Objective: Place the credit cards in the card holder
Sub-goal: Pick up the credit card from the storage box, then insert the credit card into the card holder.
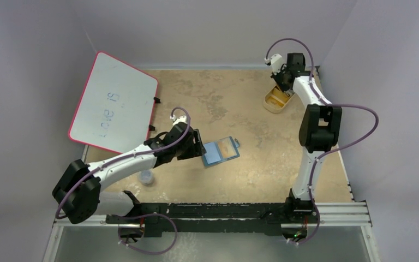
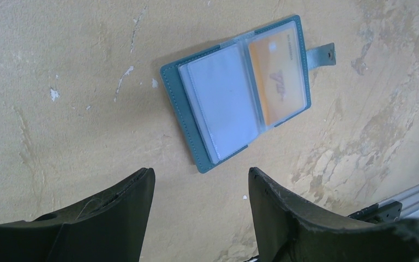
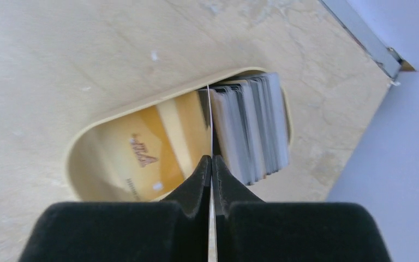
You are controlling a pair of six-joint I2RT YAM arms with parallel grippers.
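Now, at one o'clock in the top view, right end effector [image 3: 211,164] pinched fully closed on a single card [image 3: 210,117], seen edge-on, down in the beige tray [image 3: 114,112]. Just at its three o'clock side in the wrist view, the remaining credit cards [image 3: 251,131] standing packed on edge; at nine o'clock, an orange one lying in the tray's bed. Probably the pick-up step, grip made and lift already under way. To do it well: raise straight up along the card's own plane to avoid dragging neighbours out, hold the pinch firm on so thin an edge, and clear the tray rim before swinging toward eight o'clock. Card holder [image 1: 221,151] lying open at the desk [image 1: 262,180] centre, an orange card already in its three o'clock pocket, contents of the nine o'clock pocket hard to tell. Left end effector [image 2: 200,174] spread wide, holding nothing, hovering just at the holder's six o'clock in its wrist view; worth using to pin the cover during insertion. Approach the pocket mouth shallow, corner first.
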